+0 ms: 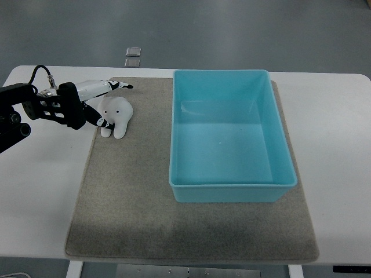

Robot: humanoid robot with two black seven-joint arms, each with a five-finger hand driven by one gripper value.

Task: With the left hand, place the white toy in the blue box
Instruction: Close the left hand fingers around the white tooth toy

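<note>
Left hand reaching in from the left edge, fingers draped over and around the white toy; wide open, not yet gripping it; toy resting on the grey mat, well to the left of the blue box, near its far-left corner. Right hand nowhere in view.

Likely trouble: shallow hold on a rounded, smooth toy, so a slip on lifting; too low a carry, so a knock against the left wall of the blue box; release too early, so a drop on the mat just short of the box.

Open mat between toy and box, nothing in the way; box empty, wide open on top; bare white table beyond the right wall of the box.
</note>
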